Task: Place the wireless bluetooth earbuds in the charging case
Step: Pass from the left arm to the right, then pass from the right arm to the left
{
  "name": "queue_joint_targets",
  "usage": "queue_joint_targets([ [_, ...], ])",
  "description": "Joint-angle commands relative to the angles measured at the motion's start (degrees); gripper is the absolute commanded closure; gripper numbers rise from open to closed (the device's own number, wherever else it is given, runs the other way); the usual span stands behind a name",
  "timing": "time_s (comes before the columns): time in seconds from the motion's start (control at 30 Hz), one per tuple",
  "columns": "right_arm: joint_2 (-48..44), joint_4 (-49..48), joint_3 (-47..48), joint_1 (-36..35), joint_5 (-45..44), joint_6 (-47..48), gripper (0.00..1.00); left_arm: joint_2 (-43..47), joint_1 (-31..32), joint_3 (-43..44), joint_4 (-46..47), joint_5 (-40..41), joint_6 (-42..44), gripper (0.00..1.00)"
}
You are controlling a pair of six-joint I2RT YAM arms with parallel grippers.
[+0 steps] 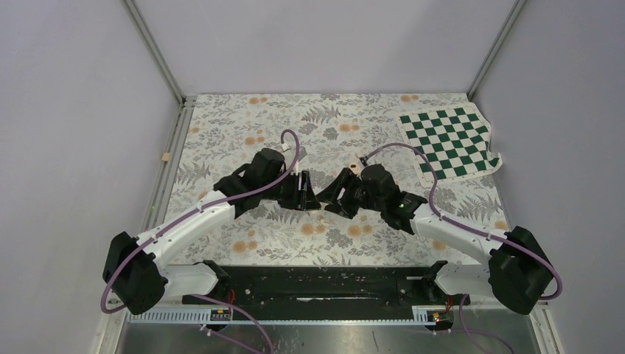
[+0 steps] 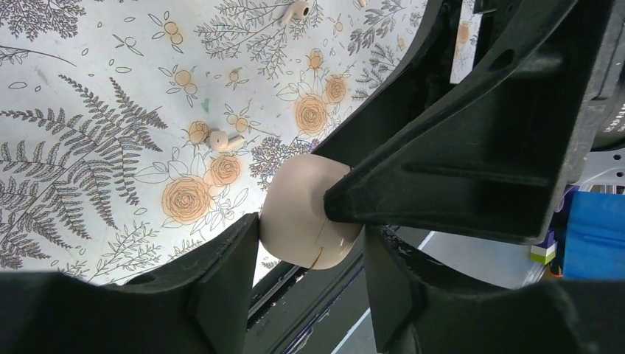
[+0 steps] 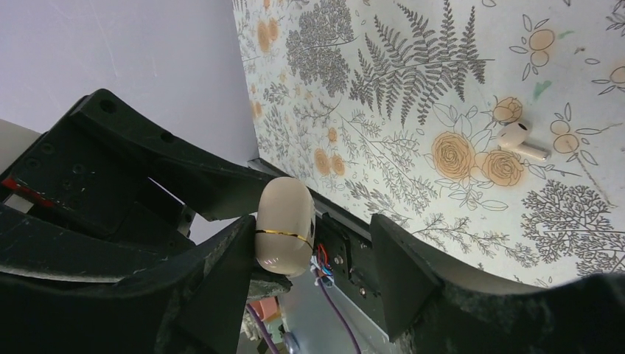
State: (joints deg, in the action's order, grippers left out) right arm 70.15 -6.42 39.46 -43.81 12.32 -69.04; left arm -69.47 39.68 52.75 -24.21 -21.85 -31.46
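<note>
Possession of the small rounded peach-beige plastic charging case (image 2: 302,210) lies with the left claw (image 2: 309,240). Its two black fingers pinch the shell from opposite sides and hold it lifted off the fern-and-flower patterned desk (image 1: 243,133). The case is shut: in the right wrist view its thin gold seam runs unbroken round the shell. Held aloft like this, the lid half is exposed to the other arm, which seems to be the reason for the grip.

The right claw (image 3: 313,236) stands with its jaws apart around the case. One finger touches the shell beside the seam and the other is well clear, so it grips nothing. It looks placed to take the case over from the left claw.

The two tiny pale peach-beige plastic earbuds (image 2: 225,140) lie loose on the desk below the case, one near it and the second farther off at the edge of the left wrist view. Neither can go in until the lid opens, so the task looks to be at an early stage. The shell is smooth and rounded, and a push at the seam could twist it in the pinch.
</note>
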Motion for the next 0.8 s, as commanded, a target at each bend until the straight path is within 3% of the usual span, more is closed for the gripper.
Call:
queue_joint_targets([
  [0.0,1.43,-4.57,2.14,0.21,4.83,-1.29,0.35,0.84,-0.14,0.64,3.07,-1.57,-0.31,0.55],
  [0.17,2.24,-5.87,2.44,0.11,6.62,-1.29,0.48,-0.29,-0.17,0.77,2.85,-1.56,0.19,0.54],
  [0.37,2.63,-6.47,2.68,0.06,7.48,-1.46,0.7,-0.8,-0.19,1.83,2.13,-0.62,0.73,0.49],
  [0.43,2.95,-6.87,2.57,0.05,7.61,-1.86,0.79,-0.82,-0.18,2.2,2.04,-0.84,1.09,0.38],
  [0.5,3.41,-7.41,2.2,0.05,7.56,-2.65,0.87,-0.44,-0.14,2.35,2.09,-1.08,1.58,0.09],
  [0.53,3.68,-7.68,2.09,0.08,7.56,-2.94,0.92,-0.12,-0.14,2.48,2.14,-0.82,1.74,0.02],
  [0.63,4.84,-8.2,1.6,0.31,7.9,-4.12,1.0,0.41,-0.14,3.19,1.19,-0.22,2.87,0.01],
  [0.77,6.25,-10.46,0.19,2.14,10.12,-6.95,1.0,1.2,-0.19,4.37,-2.88,3.41,5.61,0.01],
])
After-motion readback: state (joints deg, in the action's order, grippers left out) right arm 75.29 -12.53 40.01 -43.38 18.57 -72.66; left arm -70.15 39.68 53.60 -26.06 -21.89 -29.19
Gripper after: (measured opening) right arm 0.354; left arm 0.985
